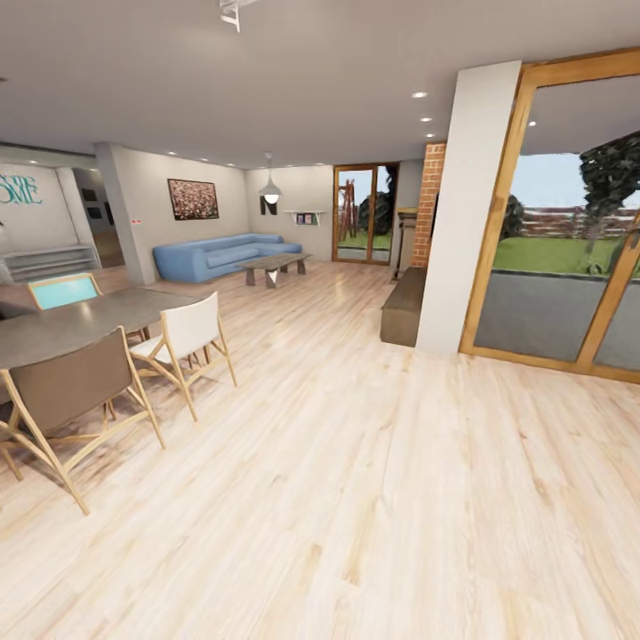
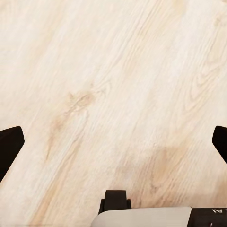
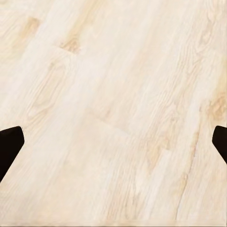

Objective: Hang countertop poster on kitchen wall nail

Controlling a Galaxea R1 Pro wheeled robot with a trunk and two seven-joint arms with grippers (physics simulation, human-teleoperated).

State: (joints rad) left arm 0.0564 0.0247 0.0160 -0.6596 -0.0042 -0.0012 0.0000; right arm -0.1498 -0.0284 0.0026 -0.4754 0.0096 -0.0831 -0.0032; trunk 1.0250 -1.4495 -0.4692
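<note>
The robot stood in an open living and dining room on a pale wood floor [image 1: 356,498]. A dark dining table [image 1: 71,322] served as the landmark: wooden chairs [image 1: 182,342] stood around it, a blue sofa [image 1: 222,255] sat well beyond it against the far wall, and a low coffee table [image 1: 274,265] stood just in front of that sofa. A wide speckled painting [image 1: 193,199] hung above the sofa. Far from the table, across the floor, glass doors [image 1: 569,240] opened onto grass. The left gripper [image 2: 113,142] was spread wide with nothing between its fingertips [image 2: 9,146], hanging over bare floorboards; the right gripper [image 3: 113,142] was likewise released and empty. The poster was nowhere among these things, so its place could not be told.
</note>
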